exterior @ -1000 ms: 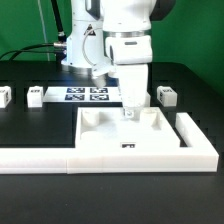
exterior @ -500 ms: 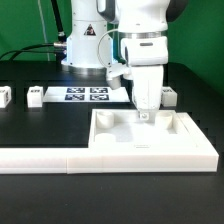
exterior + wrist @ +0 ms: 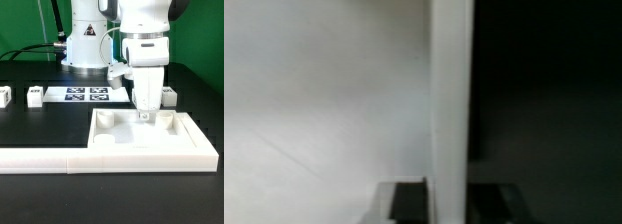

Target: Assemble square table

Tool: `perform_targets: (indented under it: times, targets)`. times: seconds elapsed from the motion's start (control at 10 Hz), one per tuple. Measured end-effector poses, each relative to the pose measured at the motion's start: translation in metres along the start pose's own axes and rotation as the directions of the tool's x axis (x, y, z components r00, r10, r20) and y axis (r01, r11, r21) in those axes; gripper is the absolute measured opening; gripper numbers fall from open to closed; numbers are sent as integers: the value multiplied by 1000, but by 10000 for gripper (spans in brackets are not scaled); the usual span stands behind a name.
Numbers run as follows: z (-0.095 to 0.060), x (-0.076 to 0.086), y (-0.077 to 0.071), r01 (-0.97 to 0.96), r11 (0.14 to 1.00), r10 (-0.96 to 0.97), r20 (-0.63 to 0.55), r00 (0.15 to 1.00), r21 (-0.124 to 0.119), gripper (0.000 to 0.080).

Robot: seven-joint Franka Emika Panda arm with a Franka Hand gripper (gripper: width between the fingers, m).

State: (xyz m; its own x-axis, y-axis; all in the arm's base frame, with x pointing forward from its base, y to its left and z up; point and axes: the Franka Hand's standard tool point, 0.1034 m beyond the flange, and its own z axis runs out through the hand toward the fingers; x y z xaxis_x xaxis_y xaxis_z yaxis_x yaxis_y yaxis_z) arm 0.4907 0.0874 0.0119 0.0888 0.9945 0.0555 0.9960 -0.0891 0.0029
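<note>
The white square tabletop (image 3: 150, 150) lies upturned like a tray inside the corner of the white L-shaped barrier. My gripper (image 3: 146, 116) stands straight down over its far wall, with the jaws shut on that wall. In the wrist view the wall (image 3: 452, 100) runs between my two dark fingertips (image 3: 411, 205), and the tabletop's pale floor (image 3: 331, 100) lies on one side. Four small white legs lie on the black table: two at the exterior view's left (image 3: 4, 96) (image 3: 36, 96) and two behind the gripper at the right (image 3: 167, 96).
The L-shaped barrier (image 3: 60, 158) runs along the front and up the exterior view's right side. The marker board (image 3: 87, 95) lies at the back in front of the robot's base (image 3: 85, 45). A green backdrop stands behind.
The gripper and the tabletop slid together to the exterior view's right, into the barrier's corner. Over the last half second they have stayed still.
</note>
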Motion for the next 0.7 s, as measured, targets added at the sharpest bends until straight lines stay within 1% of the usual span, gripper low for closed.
perform_targets:
  times: [0.1, 0.2, 0.3, 0.4, 0.5, 0.7]
  targets:
    - [0, 0, 0, 0, 1000, 0, 0, 1000, 0, 279]
    - [0, 0, 0, -1, 1000, 1, 0, 1000, 0, 417]
    - [0, 0, 0, -1, 1000, 1, 0, 1000, 0, 417]
    - [0, -1, 0, -1, 1000, 1, 0, 1000, 0, 554]
    - [0, -1, 0, -2, 1000, 2, 0, 1000, 0, 630]
    - [0, -1, 0, -3, 1000, 3, 0, 1000, 1, 644]
